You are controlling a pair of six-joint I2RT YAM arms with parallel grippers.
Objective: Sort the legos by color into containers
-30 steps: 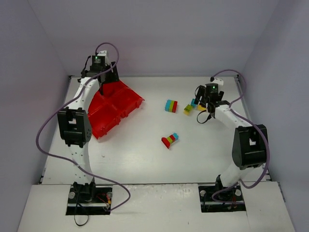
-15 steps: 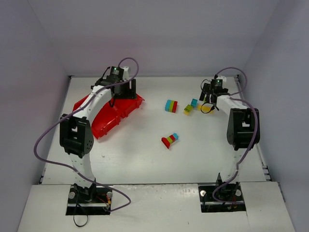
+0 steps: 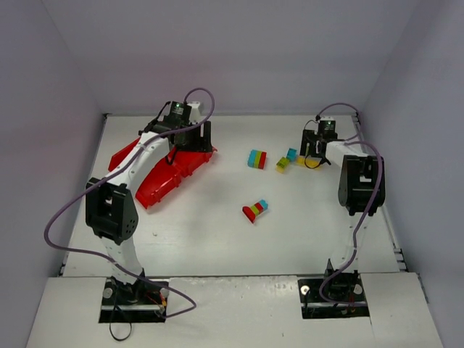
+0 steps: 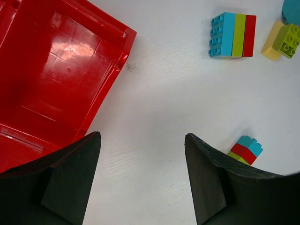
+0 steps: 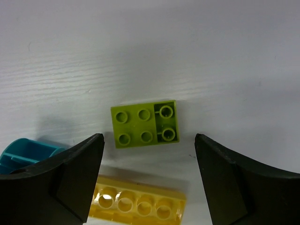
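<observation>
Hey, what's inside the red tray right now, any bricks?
Nothing shows inside the red tray: the compartment in the left wrist view is bare. From above, the left arm covers part of it, so the rest cannot be checked.

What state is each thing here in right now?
Red tray, visible compartment empty.
Lime green brick, loose, studs up.
Yellow brick, loose, studs up.
Blue-green-red stack, joined, on its side.
Smaller multicolour stack, joined, on the table.
Left gripper, jaws open, empty.
Right gripper, jaws open above lime green brick.
</observation>
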